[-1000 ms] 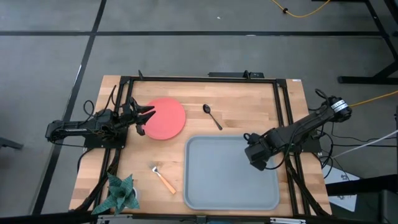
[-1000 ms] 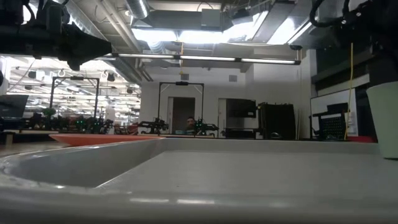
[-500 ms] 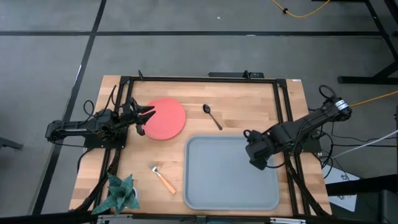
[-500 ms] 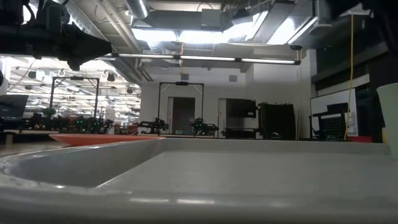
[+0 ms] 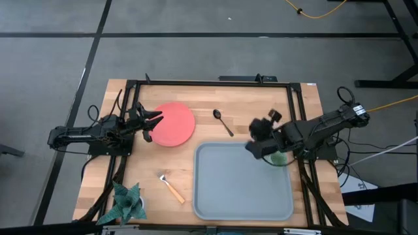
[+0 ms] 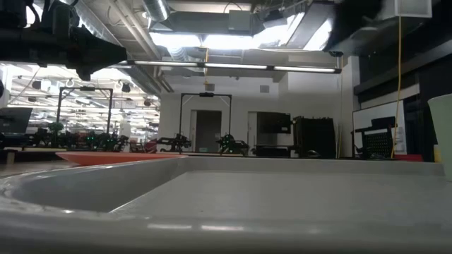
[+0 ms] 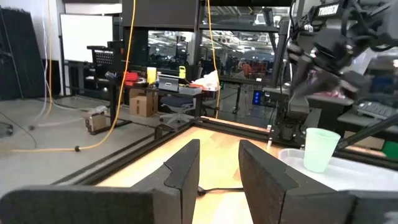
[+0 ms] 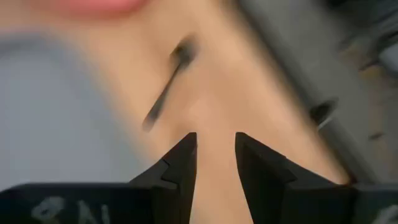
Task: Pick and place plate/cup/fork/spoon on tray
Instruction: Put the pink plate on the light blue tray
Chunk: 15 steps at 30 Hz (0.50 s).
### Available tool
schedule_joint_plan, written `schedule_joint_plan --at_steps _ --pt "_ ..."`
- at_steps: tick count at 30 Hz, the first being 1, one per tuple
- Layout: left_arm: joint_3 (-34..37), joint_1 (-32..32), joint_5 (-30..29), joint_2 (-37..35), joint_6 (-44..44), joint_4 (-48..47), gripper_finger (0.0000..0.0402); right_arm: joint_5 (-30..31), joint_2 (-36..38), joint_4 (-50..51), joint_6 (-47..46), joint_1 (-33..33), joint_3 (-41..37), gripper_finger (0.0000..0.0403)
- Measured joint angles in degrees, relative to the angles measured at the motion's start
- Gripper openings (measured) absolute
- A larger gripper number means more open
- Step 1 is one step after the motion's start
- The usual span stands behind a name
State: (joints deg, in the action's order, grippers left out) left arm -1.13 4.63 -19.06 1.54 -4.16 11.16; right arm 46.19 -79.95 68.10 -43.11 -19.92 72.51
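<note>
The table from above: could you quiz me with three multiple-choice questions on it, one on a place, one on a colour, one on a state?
1. Where is the cup?
A. on the plate
B. on the tray's right edge
C. beside the fork

2. What colour is the plate?
A. coral red
B. blue
C. white

3. How is the right tool?
A. shut on the spoon
B. shut on the cup
C. open, empty

Answers: 1 B, it stands inside the tray rim, partly under the right arm. 2 A, plain in the high view. 3 C, its wrist view shows bare, parted fingers above the wood near the spoon.
</note>
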Motion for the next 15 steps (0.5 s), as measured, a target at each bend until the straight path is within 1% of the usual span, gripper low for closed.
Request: schedule_joint_plan --at_steps 2,3,5,7,10,12,14,15 --pt "0.0 0.0 0.0 0.0 -1.5 0.0 0.0105 8.1 0.0 -3.9 0.0 2.2 0.0 0.0115" --pt "0.0 0.0 0.0 0.0 -1.9 0.0 0.0105 11.0 0.0 -5.6 0.0 3.5 0.0 0.0115" --pt "0.0 0.0 0.0 0.0 -3.1 -0.1 0.0105 13.9 0.0 -8.4 1.5 6.0 -0.3 0.0115" --pt "0.0 0.0 0.0 0.0 -5.5 -1.3 0.0105 12.9 0.0 -8.1 3.4 8.7 -0.5 0.0115" --pt "-0.1 0.0 -1.0 1.4 -10.0 -6.2 0.0105 7.9 0.0 -8.0 6.0 12.5 -0.5 0.0115" --pt "-1.6 0.0 -1.5 3.7 -11.8 -10.3 0.0103 5.1 0.0 -7.9 7.4 14.6 -0.5 0.0115" --pt "-5.1 0.0 -2.3 7.3 -10.7 -11.8 0.0101 3.6 0.0 -7.8 7.9 16.2 -0.5 0.0115" --pt "-7.0 0.0 -2.7 9.7 -8.7 -12.5 0.0101 3.2 0.0 -7.8 8.3 16.9 -0.5 0.0115"
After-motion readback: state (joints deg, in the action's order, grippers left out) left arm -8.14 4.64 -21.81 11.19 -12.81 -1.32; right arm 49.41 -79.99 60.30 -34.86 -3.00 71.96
